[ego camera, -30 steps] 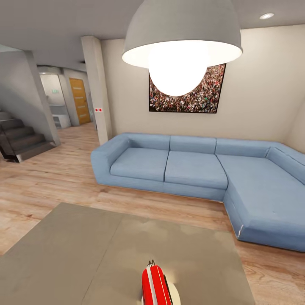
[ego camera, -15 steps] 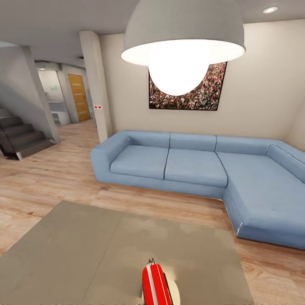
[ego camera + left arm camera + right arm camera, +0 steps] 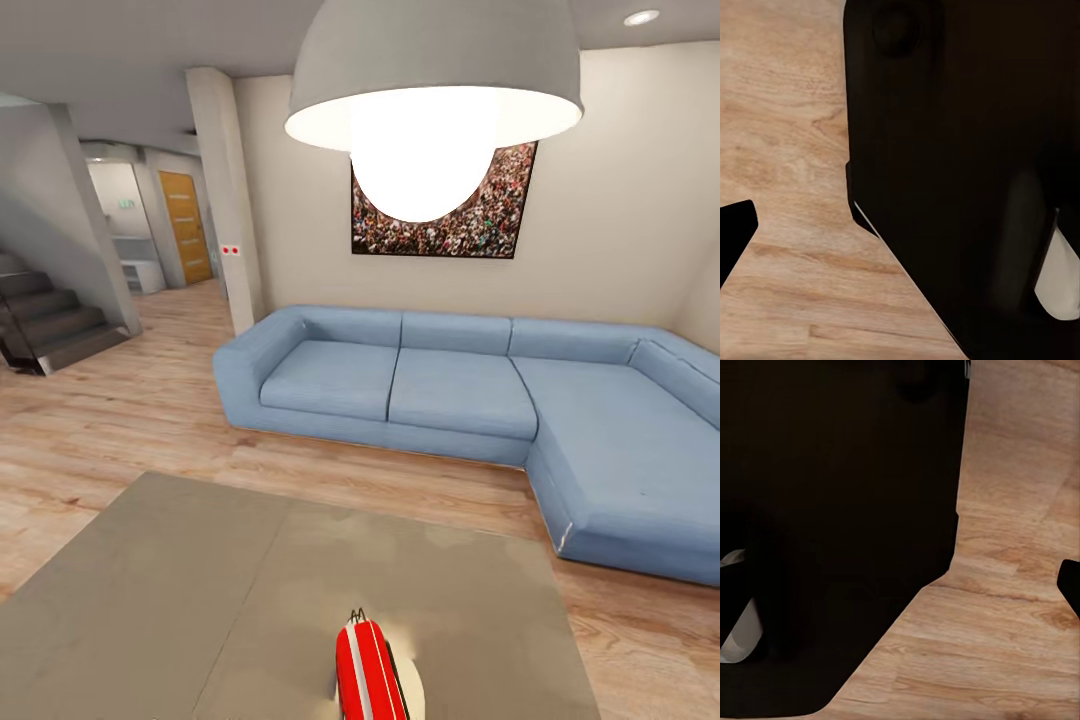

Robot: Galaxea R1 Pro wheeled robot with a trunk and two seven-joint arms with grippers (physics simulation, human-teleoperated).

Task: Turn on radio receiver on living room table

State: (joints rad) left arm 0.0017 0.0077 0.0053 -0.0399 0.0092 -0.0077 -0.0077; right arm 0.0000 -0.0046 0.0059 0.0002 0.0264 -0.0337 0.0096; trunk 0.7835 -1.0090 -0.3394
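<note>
radio receiver (image 3: 368, 672), red with a white stripe, stands at the bottom centre of the head view, on the near end of the grey glossy coffee table (image 3: 180, 590), its small black handle pointing toward the sofa. its lower part is cut off by the frame edge, so the dial cannot be seen. the table fills the lower left and lower middle of the frame. beyond it a blue l-shaped sofa (image 3: 450, 390) runs across the middle and down the right side, on a light wood plank floor (image 3: 110, 410). a crowd-photo picture (image 3: 500, 220) hangs on the beige wall above the sofa, partly covered by the big white pendant lamp (image 3: 430, 90) at the top centre. at the left edge are dark stairs (image 3: 50, 320), and farther back an orange-brown door (image 3: 185, 225).

both wrist views show a dark robot body part over the plank floor, with a black tip at one edge of each; whether the left or right pincer is spread or pressed together i cannot tell.
</note>
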